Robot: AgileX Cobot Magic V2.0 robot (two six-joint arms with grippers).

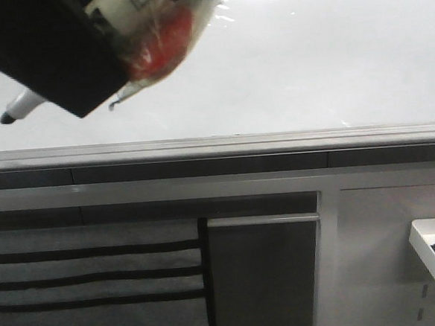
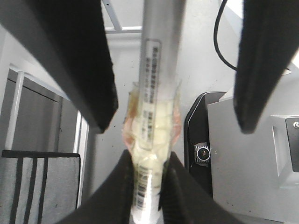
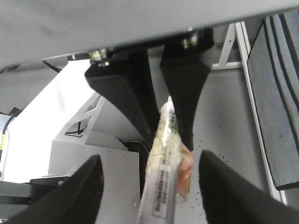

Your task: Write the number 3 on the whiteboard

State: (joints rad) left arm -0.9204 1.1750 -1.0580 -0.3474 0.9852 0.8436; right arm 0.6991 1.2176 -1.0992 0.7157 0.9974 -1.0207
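The whiteboard [image 1: 308,67] fills the upper front view, glossy with glare, and no number 3 shows on it. A white marker [image 2: 152,70] wrapped in clear tape over an orange wad is held in front of the board. Its black tip [image 1: 8,116] pokes out at the far left. My left gripper [image 2: 149,186] is shut on the marker's barrel. My right gripper [image 3: 149,161] is open, with its fingers wide on either side of the marker [image 3: 163,186] and not touching it. A black gripper part [image 1: 38,49] hides the marker's middle in the front view.
The board's grey metal rail [image 1: 216,144] runs across below the board. Lower right, a white tray [image 1: 421,242] with markers hangs on a grey perforated panel [image 1: 374,271]. A grey striped cloth [image 1: 91,284] lies lower left beside a dark panel [image 1: 263,279].
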